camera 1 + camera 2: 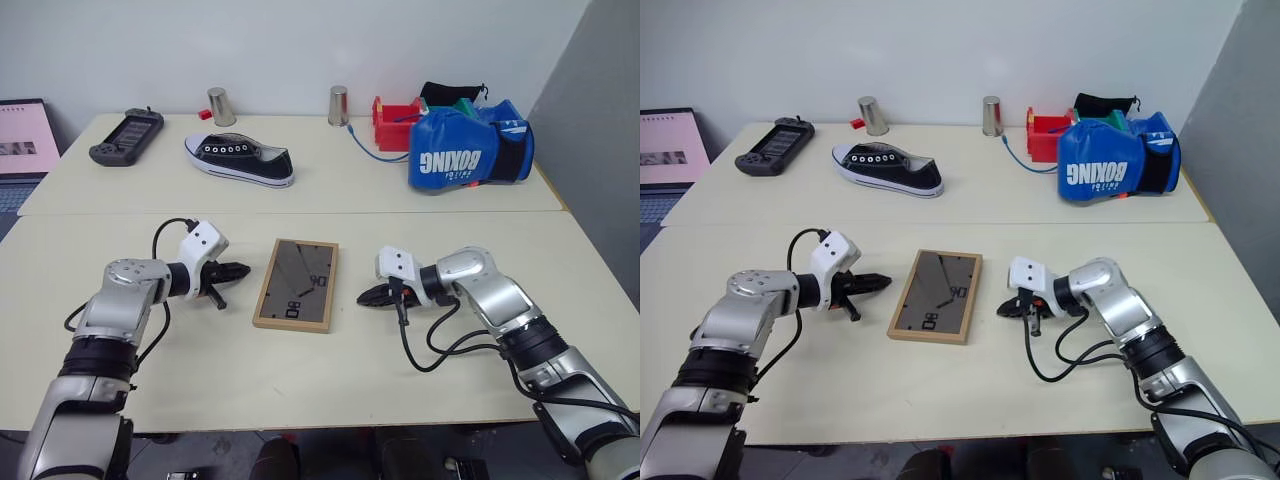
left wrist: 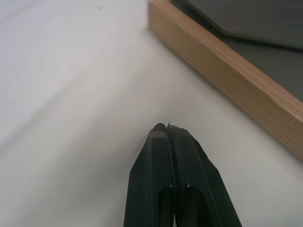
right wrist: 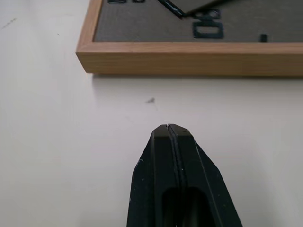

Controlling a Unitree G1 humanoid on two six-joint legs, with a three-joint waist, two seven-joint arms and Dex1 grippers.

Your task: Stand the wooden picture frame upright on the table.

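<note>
The wooden picture frame [image 1: 296, 285] lies flat on the cream table [image 1: 300, 390], its dark grey back and folded stand facing up. My left gripper [image 1: 243, 270] is shut, just left of the frame and pointing at its left edge, with a small gap between them. My right gripper [image 1: 362, 297] is shut too, a short way off the frame's right edge and pointing at it. In the left wrist view the shut fingers [image 2: 165, 156] hover over the table beside the wooden edge [image 2: 227, 78]. The right wrist view has the fingers [image 3: 170, 151] facing the frame's side [image 3: 189, 57].
On the far table stand a black-and-white sneaker [image 1: 238, 159], a black game controller [image 1: 127, 137], two metal cups [image 1: 220, 106] [image 1: 339, 105], a red box [image 1: 397, 123] and blue boxing gloves [image 1: 468, 148]. A laptop [image 1: 22, 140] sits far left. A seam [image 1: 300, 213] separates the tables.
</note>
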